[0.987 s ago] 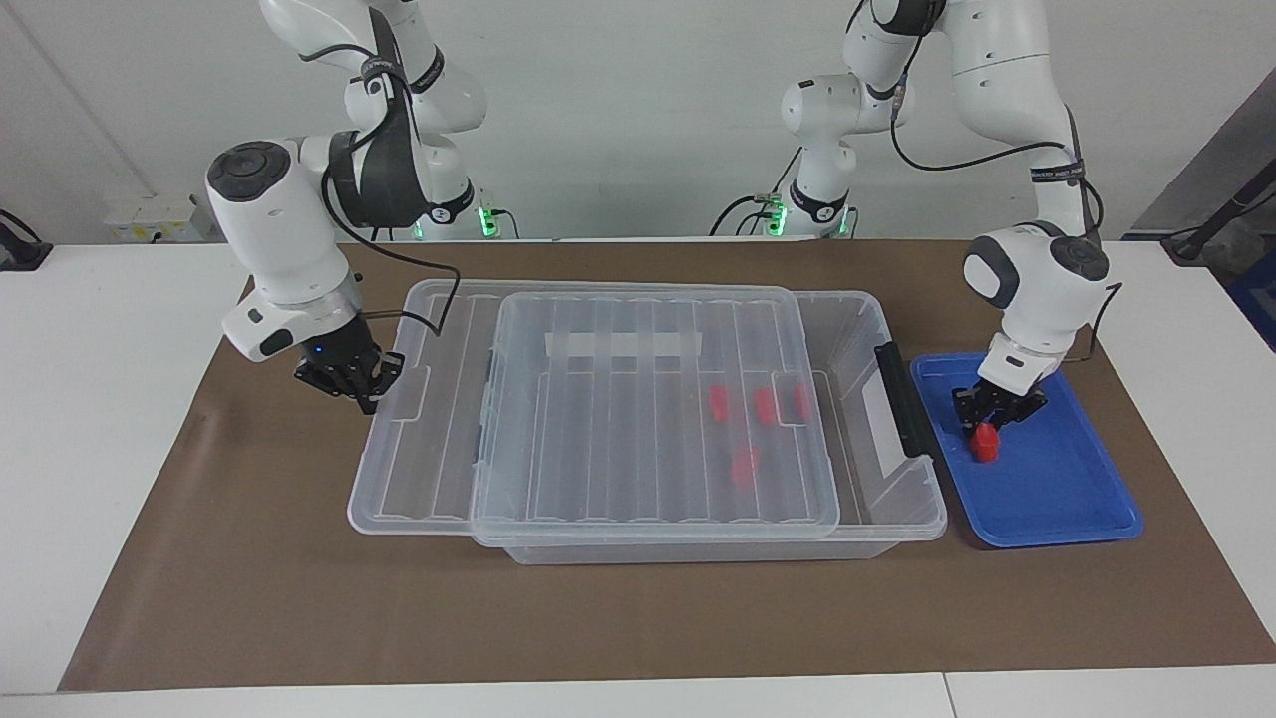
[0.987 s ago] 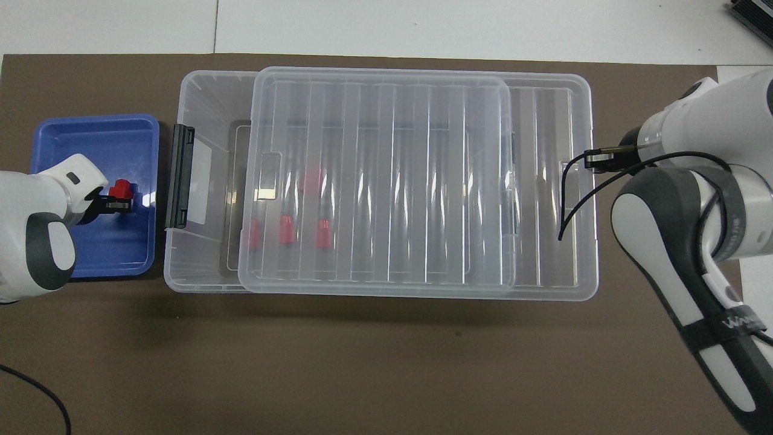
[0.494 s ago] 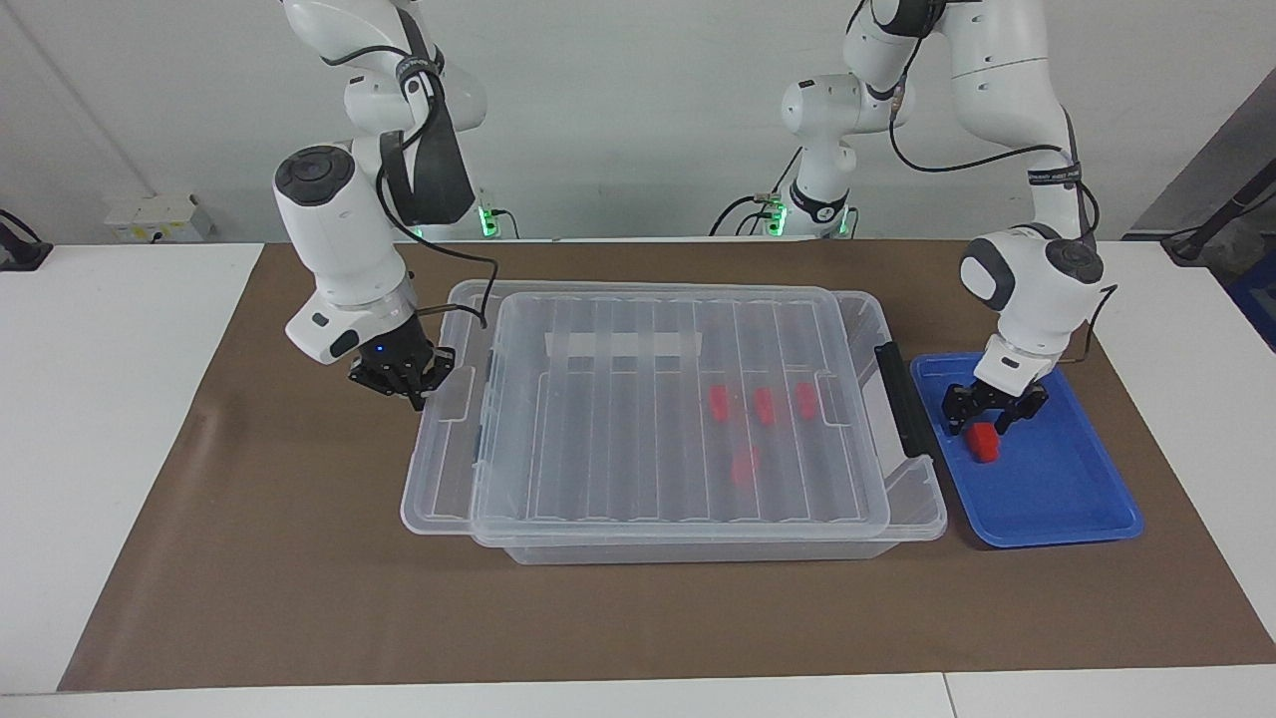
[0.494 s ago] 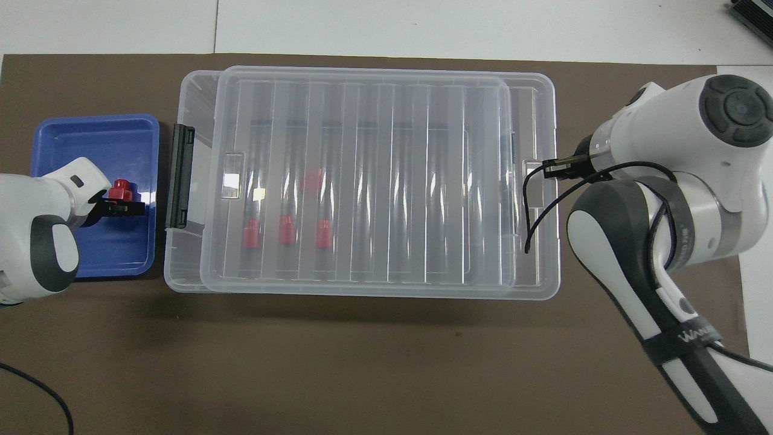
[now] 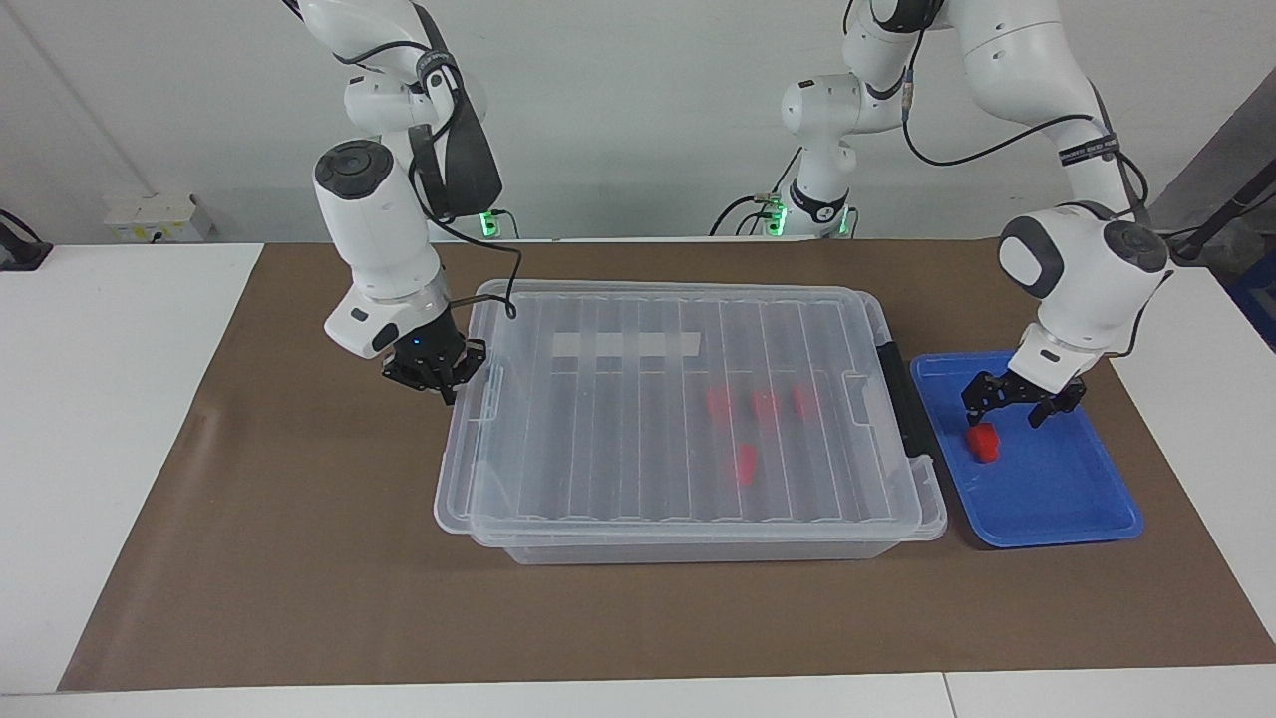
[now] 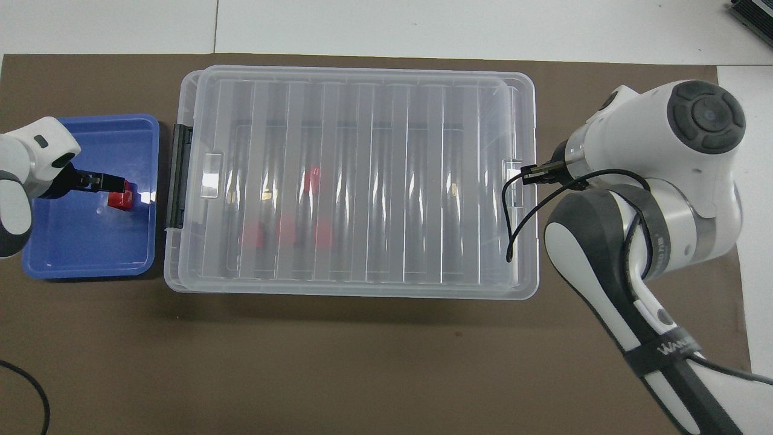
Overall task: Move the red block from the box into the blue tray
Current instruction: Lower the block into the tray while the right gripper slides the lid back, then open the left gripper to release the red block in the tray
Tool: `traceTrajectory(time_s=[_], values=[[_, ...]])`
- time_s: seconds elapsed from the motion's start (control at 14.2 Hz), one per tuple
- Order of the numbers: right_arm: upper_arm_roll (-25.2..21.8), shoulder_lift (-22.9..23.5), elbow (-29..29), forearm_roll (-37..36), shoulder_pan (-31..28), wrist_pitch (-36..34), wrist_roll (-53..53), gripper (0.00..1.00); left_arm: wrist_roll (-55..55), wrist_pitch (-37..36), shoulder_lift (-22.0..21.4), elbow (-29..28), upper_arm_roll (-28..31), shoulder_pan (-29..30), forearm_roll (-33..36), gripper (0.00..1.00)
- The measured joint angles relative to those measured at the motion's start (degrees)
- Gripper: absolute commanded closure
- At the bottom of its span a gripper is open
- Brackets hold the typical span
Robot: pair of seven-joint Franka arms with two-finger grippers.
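Facing camera looked from six o'clock high toward the robots; overhead camera looked steeply down from twelve; both shared the box (image 5: pixel 688 419) (image 6: pixel 350 181).

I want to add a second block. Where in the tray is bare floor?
Tray: bare floor from the red block to the rim nearest the robots. Crowded where the open left gripper hangs over the block, toward the box.
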Motion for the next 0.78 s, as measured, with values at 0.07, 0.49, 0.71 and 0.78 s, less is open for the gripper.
traceTrajectory(time_s=[0.07,0.49,0.71,0.78], values=[[0.2,0.0,0.0,0.0,0.0,0.0,0.0,1.00,0.0,-3.4,-0.4,2.7,0.0,0.0,0.0,0.00],[0.7,0.0,0.0,0.0,0.0,0.0,0.0,1.00,0.5,-16.1,-12.0,6.9,-0.5,-2.0,0.0,0.00],[0.8,0.0,0.0,0.0,0.0,0.0,0.0,1.00,0.4,-16.3,-13.6,6.3,1.5,-9.4,0.0,0.00],[0.8,0.0,0.0,0.0,0.0,0.0,0.0,1.00,0.4,-16.3,-13.5,6.3,3.5,-13.0,0.0,0.00]])
